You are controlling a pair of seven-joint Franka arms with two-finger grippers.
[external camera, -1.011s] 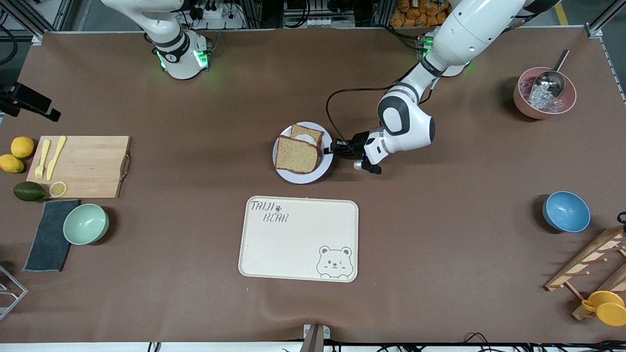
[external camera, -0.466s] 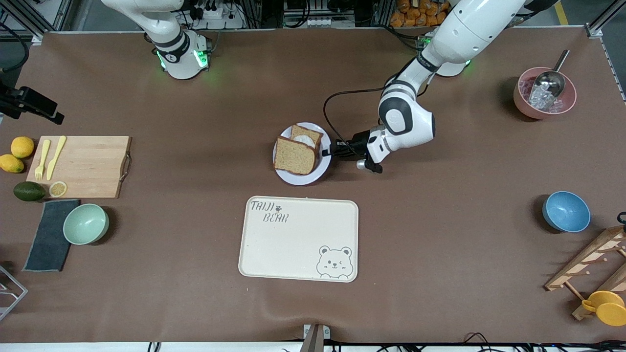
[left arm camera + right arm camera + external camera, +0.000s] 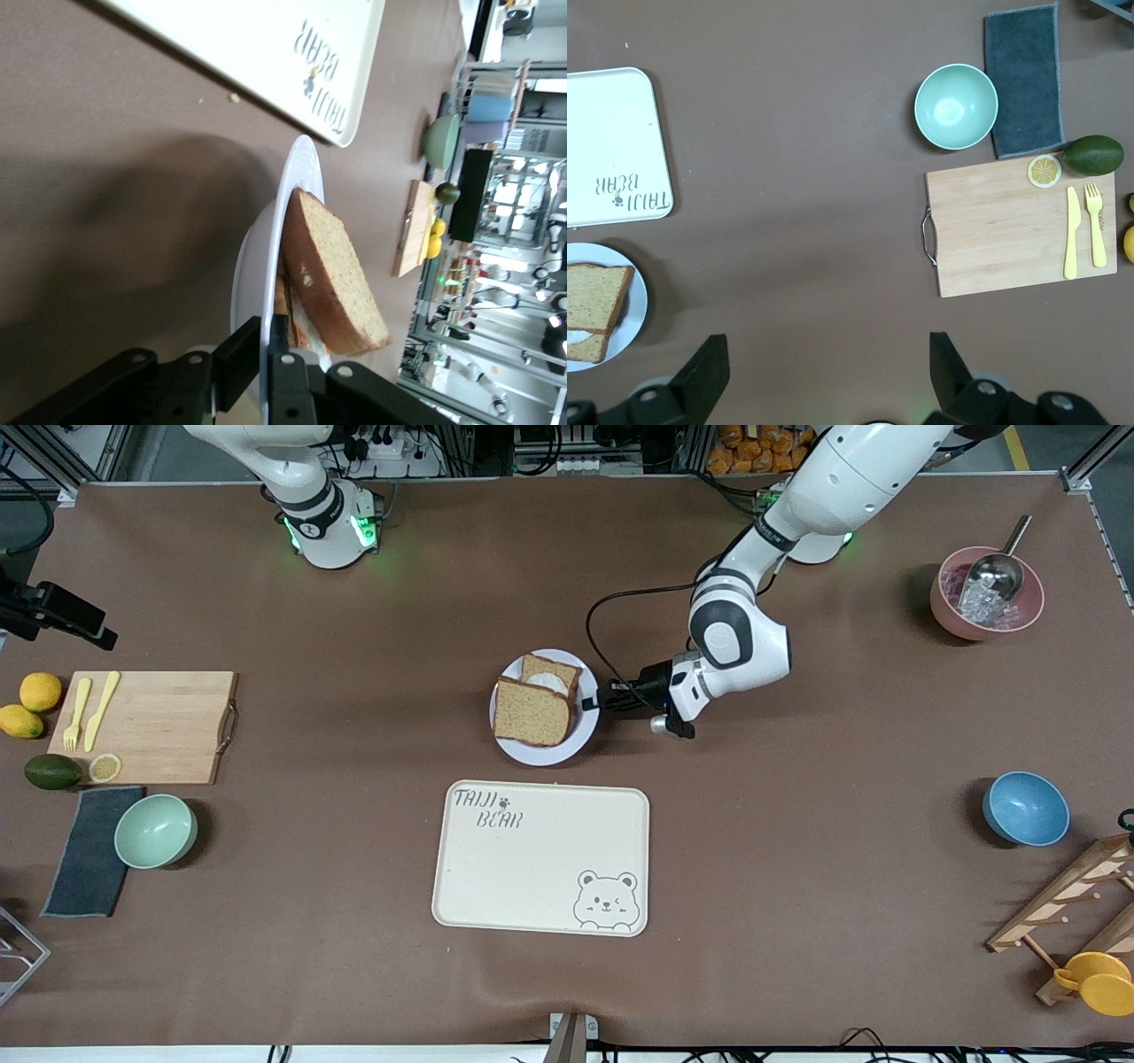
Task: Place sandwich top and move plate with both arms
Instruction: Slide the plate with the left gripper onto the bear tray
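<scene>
The plate (image 3: 540, 753) is held a little above mid-table, farther from the front camera than the tray. On it the sandwich top (image 3: 530, 713), a plain brown slice, leans on the egg-topped slice (image 3: 551, 677) and covers most of it. My left gripper (image 3: 592, 702) is shut on the plate's rim at the left arm's end. In the left wrist view its jaws (image 3: 270, 354) clamp the thin rim (image 3: 297, 190), with the sandwich top (image 3: 332, 274) just past them. My right gripper (image 3: 824, 372) is open and empty, high over bare table between the plate (image 3: 636, 305) and the cutting board.
The cream bear tray (image 3: 540, 859) lies nearer the front camera than the plate. A cutting board (image 3: 151, 726) with cutlery, a mint bowl (image 3: 156, 831) and a grey cloth sit toward the right arm's end. A blue bowl (image 3: 1026, 808), a pink bowl (image 3: 985, 593) and a wooden rack sit toward the left arm's end.
The plate, held by my left gripper, has risen a little above the table. The left arm's elbow has shifted slightly.
</scene>
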